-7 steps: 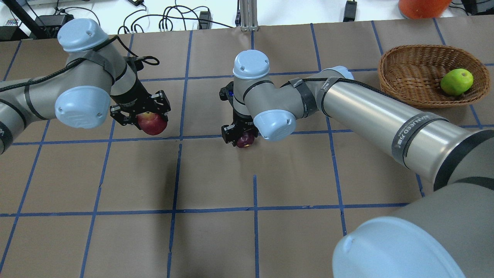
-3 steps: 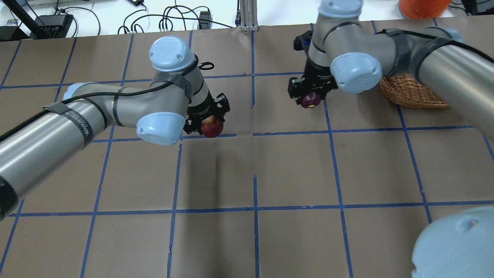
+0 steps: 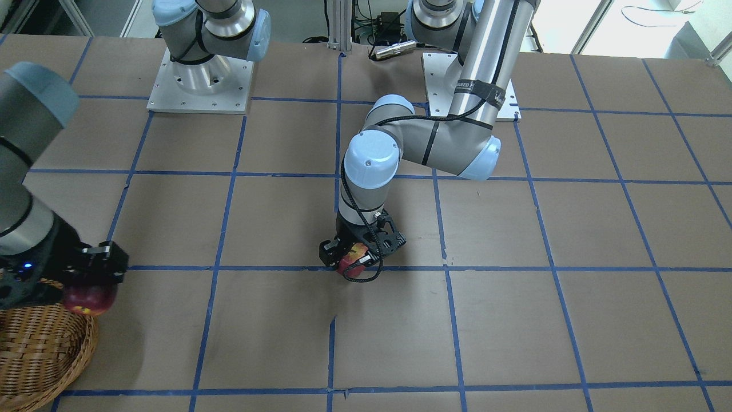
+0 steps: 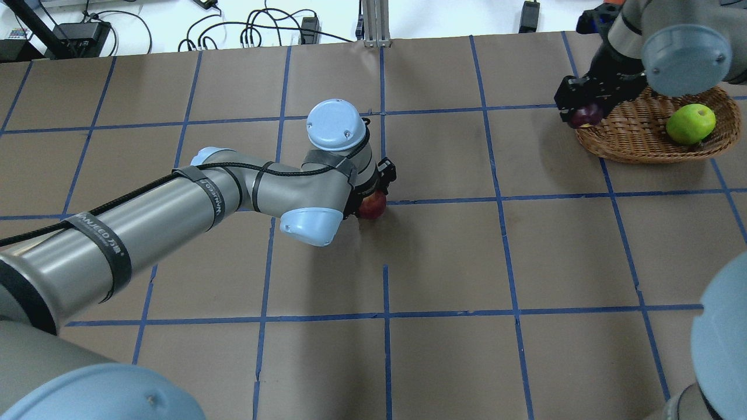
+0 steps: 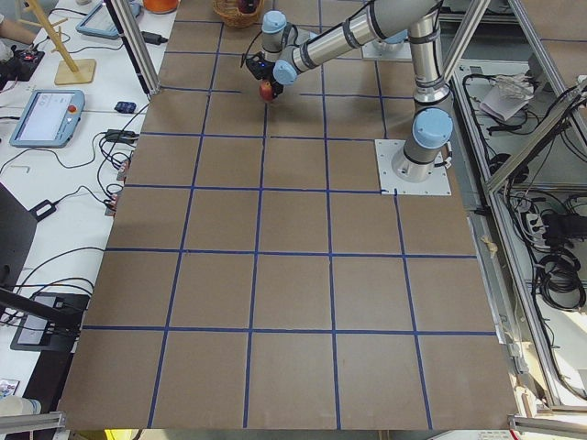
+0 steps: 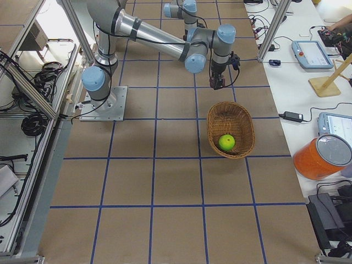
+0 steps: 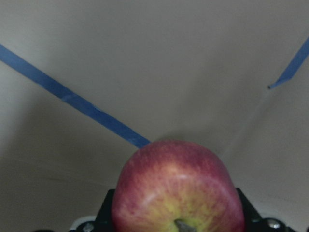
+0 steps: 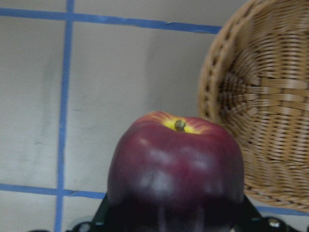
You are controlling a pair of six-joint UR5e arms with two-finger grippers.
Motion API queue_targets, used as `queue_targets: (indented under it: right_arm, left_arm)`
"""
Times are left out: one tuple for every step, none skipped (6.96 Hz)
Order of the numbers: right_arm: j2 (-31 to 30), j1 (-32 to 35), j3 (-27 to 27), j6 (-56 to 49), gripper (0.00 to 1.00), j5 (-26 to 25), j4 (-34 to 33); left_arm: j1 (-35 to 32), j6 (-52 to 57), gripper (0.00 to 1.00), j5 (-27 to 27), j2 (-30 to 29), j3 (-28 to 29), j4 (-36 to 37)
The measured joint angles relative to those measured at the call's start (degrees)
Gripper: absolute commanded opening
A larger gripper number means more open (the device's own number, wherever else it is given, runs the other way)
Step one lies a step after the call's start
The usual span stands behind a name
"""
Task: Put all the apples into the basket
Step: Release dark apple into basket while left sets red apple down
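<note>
My left gripper (image 4: 371, 200) is shut on the red apple with a yellowish patch (image 4: 373, 208), low over the table's middle; the apple fills the left wrist view (image 7: 177, 188). My right gripper (image 4: 578, 106) is shut on the dark maroon apple (image 4: 585, 115), held just outside the near-left rim of the wicker basket (image 4: 627, 137). In the right wrist view the maroon apple (image 8: 176, 169) hangs beside the basket (image 8: 260, 106). The lime green apple (image 4: 690, 123) lies inside the basket at its right end.
The table is brown paper with a blue tape grid. An orange container (image 4: 639, 11) stands past the basket at the far edge. Cables and power bricks (image 4: 251, 29) lie beyond the table's far edge.
Both arms have swung to the right. The right gripper carried the maroon apple from mid-table to the basket's rim. The left gripper carried the red apple from the left to mid-table.
</note>
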Motion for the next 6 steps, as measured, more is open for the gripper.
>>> queue_targets:
  right_arm:
    - [2.12, -2.53, -2.49, -3.06, 0.00, -2.22, -0.18]
    - [5.04, -4.88, -5.28, -6.32, 0.00, -3.87, -0.43]
    - [8.30, -7.04, -8.04, -8.96, 0.00, -4.70, -1.17]
    - [11.24, -8.43, -9.96, -10.42, 0.07, -5.11, -2.29]
    - [13.26, -9.09, -10.84, -10.84, 0.44, -5.25, -3.28]
    - [14.42, -9.39, -11.02, -10.92, 0.63, -5.30, -3.72]
  left_arm:
    - [-0.56, -1.70, 1.00, -1.48, -1.07, 0.27, 1.80]
    - [-0.73, -2.31, 1.00, -2.89, -0.72, 0.64, 1.78]
    - [-0.74, -2.20, 1.00, -3.60, 0.81, 1.65, -1.06]
    - [-0.69, -0.72, 1.00, -3.72, 3.38, 3.80, -7.65]
    - [-0.40, 2.60, 1.00, -3.16, 6.84, 6.45, -17.07]
    - [0.55, 7.23, 1.00, -1.90, 10.93, 8.58, -26.19]
